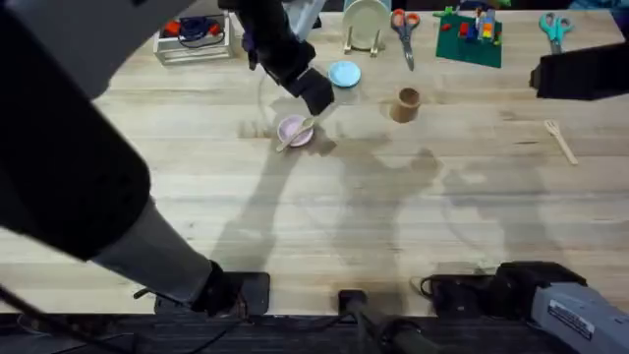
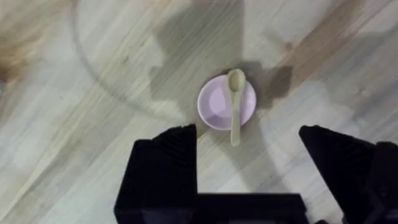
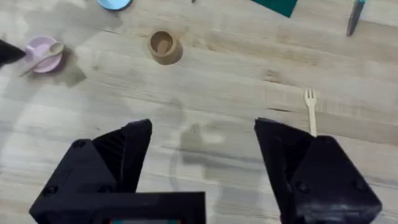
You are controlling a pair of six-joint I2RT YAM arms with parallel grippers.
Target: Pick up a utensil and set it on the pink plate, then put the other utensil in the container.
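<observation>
Right gripper (image 3: 202, 168) gapes empty, mine for the next move | wooden fork (image 3: 309, 111) lies ahead on bare table, tines pointing away | cup (image 3: 162, 45) far across | spoon (image 1: 297, 133) rests on pink plate (image 1: 291, 126)

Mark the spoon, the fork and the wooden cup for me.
spoon (image 2: 236, 81), left wrist view, on its bowl.
fork (image 3: 309, 97), right wrist view, on its tines.
wooden cup (image 1: 407, 103), overhead view, on its side wall.
</observation>
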